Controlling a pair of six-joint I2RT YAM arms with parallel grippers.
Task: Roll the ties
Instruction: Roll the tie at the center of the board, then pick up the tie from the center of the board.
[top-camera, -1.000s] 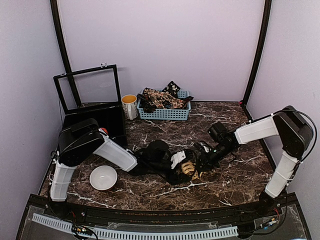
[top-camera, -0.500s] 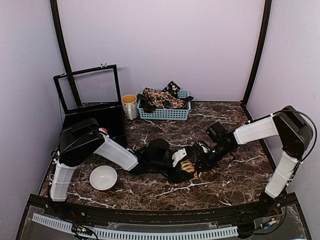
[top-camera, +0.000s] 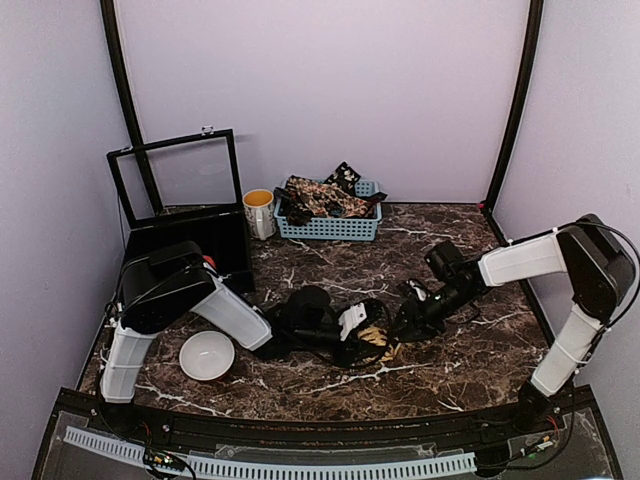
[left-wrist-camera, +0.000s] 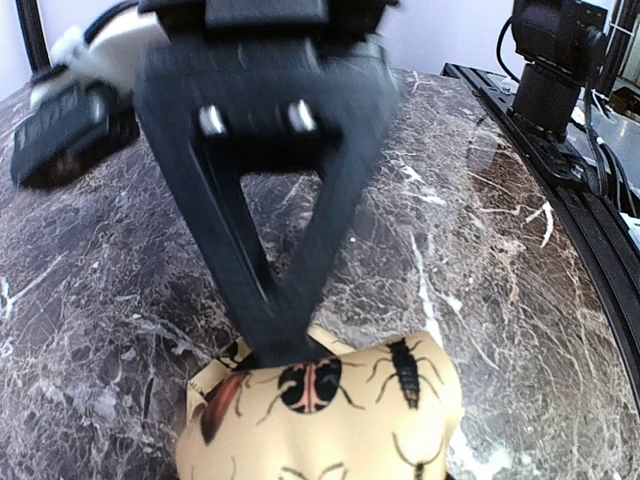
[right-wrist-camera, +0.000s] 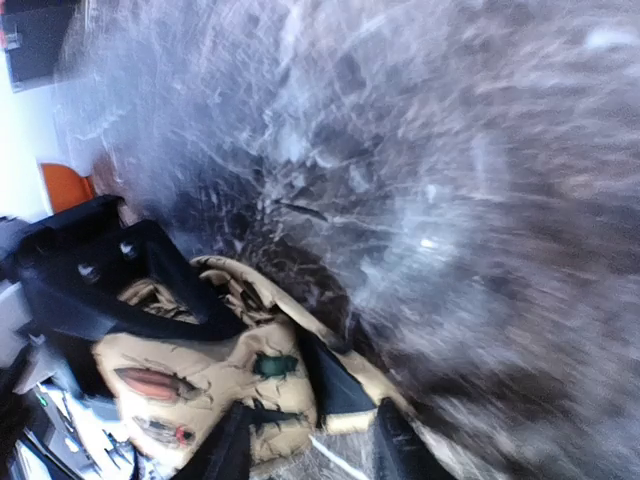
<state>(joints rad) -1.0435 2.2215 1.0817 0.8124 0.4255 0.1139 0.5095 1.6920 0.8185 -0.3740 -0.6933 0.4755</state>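
The left arm reaches low and to the right from its base. Its forearm is nearly level, and its dark wrist carries the left tool pointing right. The right arm comes in from the opposite side with its elbow raised and its forearm sloping down to the left. The right tool ends just beside the left tool's tip, and its fingers stand apart. The left tool's own fingers are closed on the tan tie.

Dark marble table: white bowl front-left; black case, mug, blue basket at back; tan tie centre
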